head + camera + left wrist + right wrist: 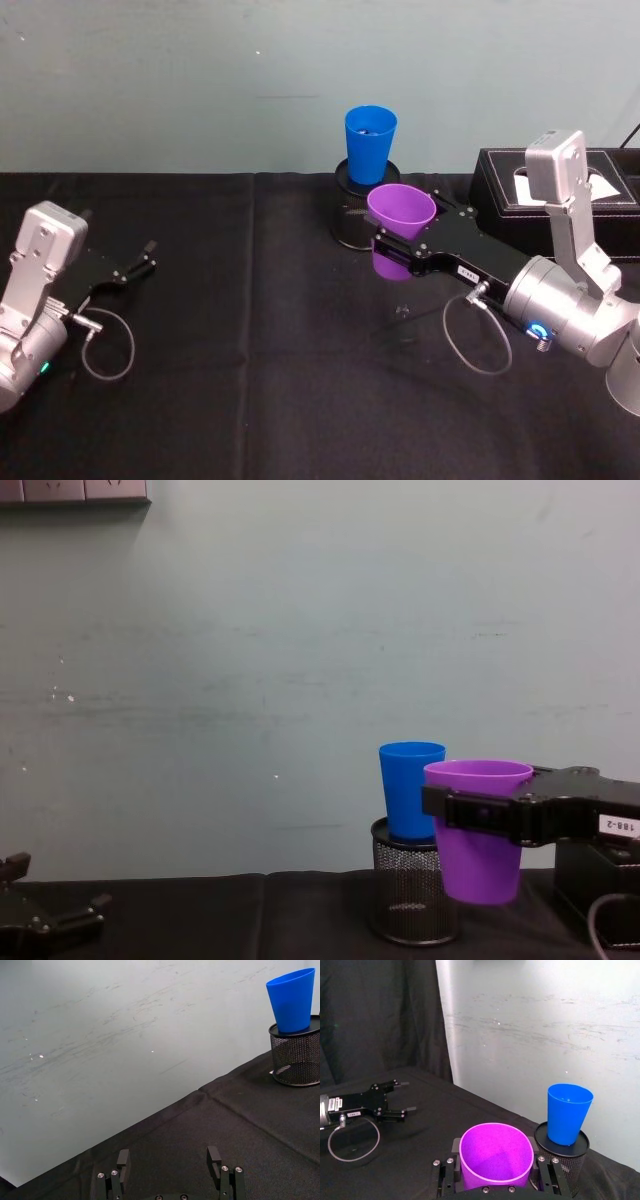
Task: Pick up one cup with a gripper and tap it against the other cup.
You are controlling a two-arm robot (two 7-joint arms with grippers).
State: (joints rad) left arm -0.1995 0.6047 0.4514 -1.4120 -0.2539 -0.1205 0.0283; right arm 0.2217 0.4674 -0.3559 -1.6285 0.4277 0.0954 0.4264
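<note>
Chest view: the right gripper (478, 813) clamps the purple cup (480, 868) beside the blue cup (410, 790), which is perched on a mesh pen holder (410, 905). A hard tap could topple the blue cup. The left gripper (148, 256) idles open near the table's (250, 400) left edge.

Cups: two. One purple cup (401, 213) sits in the right gripper (405, 234); one blue cup (369, 142) stands just beyond it. Mesh holder (349, 226): one, under the blue cup. Grippers: two, counting the left gripper (150, 254). Black box (500, 190): one, beside the right gripper.

Open tablecloth (250, 330) left — box (497, 190) right.
</note>
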